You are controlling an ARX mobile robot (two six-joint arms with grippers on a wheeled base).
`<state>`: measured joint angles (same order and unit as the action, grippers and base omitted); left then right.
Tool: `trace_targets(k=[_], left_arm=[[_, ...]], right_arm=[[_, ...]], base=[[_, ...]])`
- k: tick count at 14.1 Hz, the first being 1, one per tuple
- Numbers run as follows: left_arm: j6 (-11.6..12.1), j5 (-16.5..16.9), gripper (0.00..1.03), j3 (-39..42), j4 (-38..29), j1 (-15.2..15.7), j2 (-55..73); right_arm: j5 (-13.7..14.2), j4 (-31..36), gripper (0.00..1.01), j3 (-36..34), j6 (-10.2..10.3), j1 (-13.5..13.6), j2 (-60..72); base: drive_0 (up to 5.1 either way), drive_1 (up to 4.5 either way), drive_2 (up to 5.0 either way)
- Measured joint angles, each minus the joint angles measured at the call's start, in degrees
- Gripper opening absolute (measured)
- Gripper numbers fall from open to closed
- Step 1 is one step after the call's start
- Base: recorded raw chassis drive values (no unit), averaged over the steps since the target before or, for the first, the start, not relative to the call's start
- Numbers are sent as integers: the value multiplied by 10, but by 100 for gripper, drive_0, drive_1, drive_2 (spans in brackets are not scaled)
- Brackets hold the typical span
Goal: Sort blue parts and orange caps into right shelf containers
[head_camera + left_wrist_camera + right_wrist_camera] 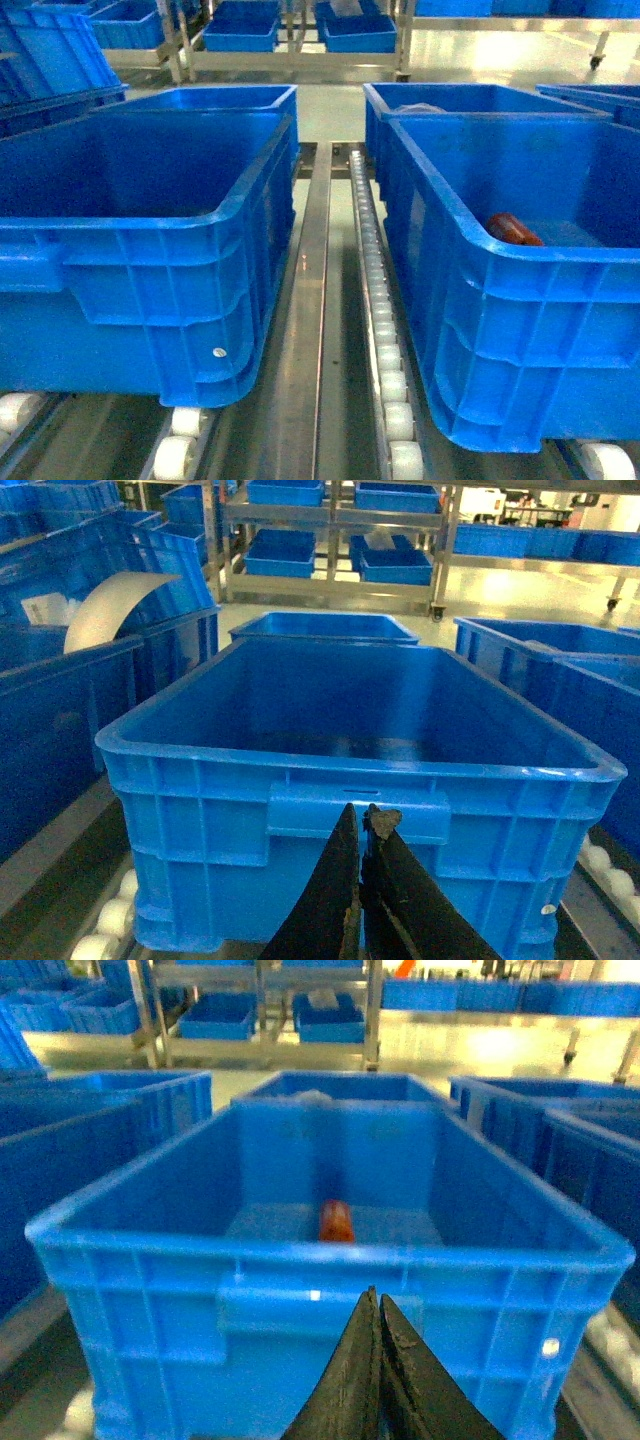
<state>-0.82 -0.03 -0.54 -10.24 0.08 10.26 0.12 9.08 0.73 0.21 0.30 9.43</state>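
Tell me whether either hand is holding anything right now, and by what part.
Nothing is held. The left hand and right hand are both shut with nothing between their tips. The orange cap lies loose in the right bin.

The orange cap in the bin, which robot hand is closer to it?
Right. The right gripper sits shut just outside the bin holding the orange cap. The left gripper faces a different bin.

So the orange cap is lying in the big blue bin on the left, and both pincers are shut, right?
Not quite. The orange cap lies in the bin on the right, as the head view shows; the left bin shows none. Both the left pincer and the right pincer are shut.
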Motion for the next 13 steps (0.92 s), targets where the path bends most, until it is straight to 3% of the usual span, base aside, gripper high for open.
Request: trace_targets(k=[1, 2, 6, 7, 13], left_arm=[[0, 0, 2, 0, 22, 0, -15], [0, 2, 2, 0, 105, 0, -76], [0, 0, 2, 0, 105, 0, -99], [0, 0, 10, 0, 105, 0, -99], [0, 0, 88, 0, 105, 0, -99]], right_arm=[[-2, -87, 1, 0, 0, 0, -60], [-2, -84, 1, 0, 0, 0, -91], [-2, -94, 1, 0, 0, 0, -92], [-2, -94, 11, 0, 0, 0, -92], [-2, -94, 90, 0, 0, 0, -92]], base=[[0, 0, 0], [0, 0, 0], [0, 0, 0], [0, 0, 0], [0, 0, 0]])
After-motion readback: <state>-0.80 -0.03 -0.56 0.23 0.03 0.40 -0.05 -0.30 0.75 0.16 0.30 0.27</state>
